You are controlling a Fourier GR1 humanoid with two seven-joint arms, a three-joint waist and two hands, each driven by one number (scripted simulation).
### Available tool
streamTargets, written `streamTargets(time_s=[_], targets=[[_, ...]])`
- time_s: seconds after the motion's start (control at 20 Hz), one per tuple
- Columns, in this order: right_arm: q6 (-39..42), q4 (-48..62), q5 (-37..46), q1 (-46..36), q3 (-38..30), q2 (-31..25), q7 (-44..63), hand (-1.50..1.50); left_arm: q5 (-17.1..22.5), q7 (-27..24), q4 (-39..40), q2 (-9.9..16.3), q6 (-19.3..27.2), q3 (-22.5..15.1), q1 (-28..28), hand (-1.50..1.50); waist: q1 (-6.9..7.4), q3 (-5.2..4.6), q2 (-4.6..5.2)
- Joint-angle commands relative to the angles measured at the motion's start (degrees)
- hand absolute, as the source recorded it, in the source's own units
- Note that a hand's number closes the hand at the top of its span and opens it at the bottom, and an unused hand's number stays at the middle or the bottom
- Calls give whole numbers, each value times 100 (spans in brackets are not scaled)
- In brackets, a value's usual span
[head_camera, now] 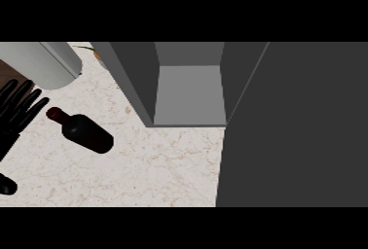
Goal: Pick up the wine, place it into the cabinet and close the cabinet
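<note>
Fingers (22, 104) of my left hand (14, 116) are straight and spread at the view's left edge, holding nothing. Just to their right I see the wine bottle (84, 131) standing upright on the marble counter (144, 170), apart from the hand. Farther right the cabinet (187, 92) stands open, its dark door (302, 126) swung toward me. I see a grey cylinder (45, 63) at top left.
</note>
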Motion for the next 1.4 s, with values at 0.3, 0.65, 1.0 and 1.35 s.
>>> streamTargets(time_s=[0.3,0.65,1.0,1.35], targets=[[48,-775,-626,-61,-489,-113,462,-150,-1304,-1547,1341,-247,-415,81,-225,-150,-12,-2,6],[-15,-1138,-596,5,-378,-34,694,-150,-1811,-2056,2246,-266,-491,-54,-507,-150,-46,-1,-2],[132,-336,-486,-107,-418,87,144,-150,-2361,-2815,3041,-228,-732,-236,-668,-150,9,1,7],[201,-674,-351,154,-152,115,273,-150,-2739,-3743,4016,-163,-1081,-277,-804,-150,-22,-1,9]])
